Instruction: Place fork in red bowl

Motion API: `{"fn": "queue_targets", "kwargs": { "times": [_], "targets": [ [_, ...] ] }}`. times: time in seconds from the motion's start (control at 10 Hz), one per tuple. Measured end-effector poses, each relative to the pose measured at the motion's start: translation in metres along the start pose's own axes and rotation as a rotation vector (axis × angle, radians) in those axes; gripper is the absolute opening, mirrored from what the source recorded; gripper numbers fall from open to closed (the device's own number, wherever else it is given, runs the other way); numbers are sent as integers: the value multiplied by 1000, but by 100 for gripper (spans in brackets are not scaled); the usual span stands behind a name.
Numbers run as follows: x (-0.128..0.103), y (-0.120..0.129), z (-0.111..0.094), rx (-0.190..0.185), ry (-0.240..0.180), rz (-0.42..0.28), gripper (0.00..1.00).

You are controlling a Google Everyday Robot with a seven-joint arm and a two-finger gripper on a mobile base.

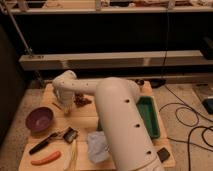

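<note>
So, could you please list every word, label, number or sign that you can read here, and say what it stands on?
None can be read. The white arm, the gripper down at the back left of the table, the purple bowl, the green tray and the shelf behind show no legible writing.

Lab or workshop, metal shelving [100,60], loose floor cables [187,112], wooden table [85,121], hand [66,109] over its left.
</note>
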Motion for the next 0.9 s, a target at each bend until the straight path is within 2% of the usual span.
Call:
{"fn": "queue_targets", "kwargs": {
  "times": [0.2, 0.5, 0.7, 0.8, 0.9],
  "targets": [
    [2, -1, -20, -1, 23, -6, 0],
    [5, 4, -88, -20, 107, -20, 0],
    [3, 16, -143, -31, 175, -19, 0],
    [1, 22, -159, -33, 208, -16, 0],
    [-3, 31, -178, -25, 261, -10, 0]
  ]
}}
